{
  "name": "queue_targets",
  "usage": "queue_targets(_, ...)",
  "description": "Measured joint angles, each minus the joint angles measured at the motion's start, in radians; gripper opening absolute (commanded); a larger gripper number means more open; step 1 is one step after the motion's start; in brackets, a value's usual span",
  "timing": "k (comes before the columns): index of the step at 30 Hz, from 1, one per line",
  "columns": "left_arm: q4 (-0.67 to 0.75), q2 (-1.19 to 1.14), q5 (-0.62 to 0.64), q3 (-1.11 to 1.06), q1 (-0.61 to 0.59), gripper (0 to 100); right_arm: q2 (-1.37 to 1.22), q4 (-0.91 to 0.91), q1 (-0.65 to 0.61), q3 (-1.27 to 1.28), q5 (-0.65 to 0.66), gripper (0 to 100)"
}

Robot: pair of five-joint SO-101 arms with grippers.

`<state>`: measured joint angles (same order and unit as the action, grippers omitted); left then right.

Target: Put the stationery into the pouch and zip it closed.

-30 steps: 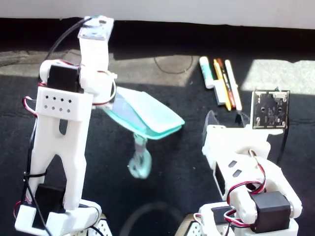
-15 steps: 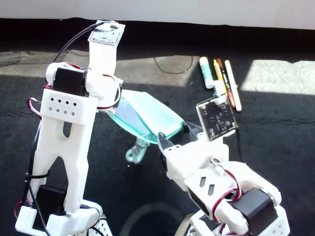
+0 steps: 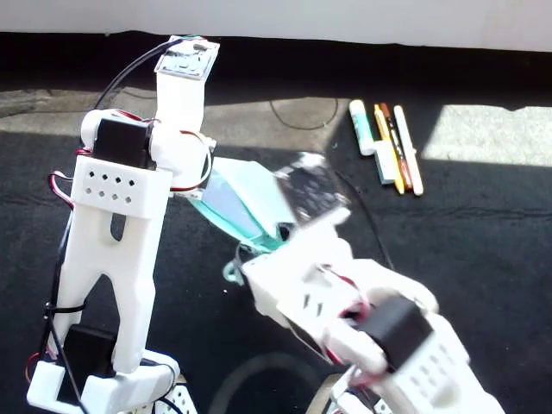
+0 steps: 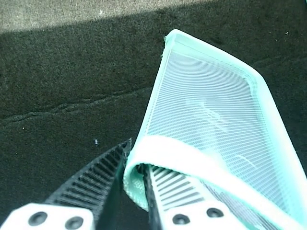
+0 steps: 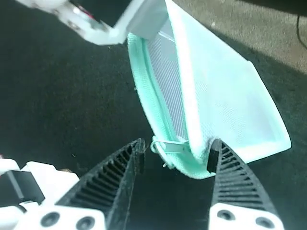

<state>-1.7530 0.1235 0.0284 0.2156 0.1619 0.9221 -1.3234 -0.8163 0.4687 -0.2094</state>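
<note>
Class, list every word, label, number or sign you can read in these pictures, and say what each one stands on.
No text can be read in any view.
The mesh pouch shows no print.
Any marking on the pens is too small to read.

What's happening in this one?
The left end effector is shut on the rim of the pouch, holding it. The right end effector is open, with a finger on either side of the pouch corner where the zipper pull sits. The pens lie in a row on the table, not yet in the pouch.
</note>
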Motion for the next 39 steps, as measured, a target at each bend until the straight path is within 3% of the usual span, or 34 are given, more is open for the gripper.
queue_targets(12, 0.000, 0.000, 0.006, -0.009, 0.012, 1, -0.086, 0.086, 0.224, -0.009, 0.242, 21.6)
queue_targets(31, 0.000, 0.000, 0.006, -0.009, 0.017, 1, -0.086, 0.091, 0.253, -0.009, 0.250, 21.6)
queue_targets(39, 0.000, 0.000, 0.028, -0.009, 0.017, 1, -0.040, 0.009, 0.256, -0.072, 0.250, 21.9)
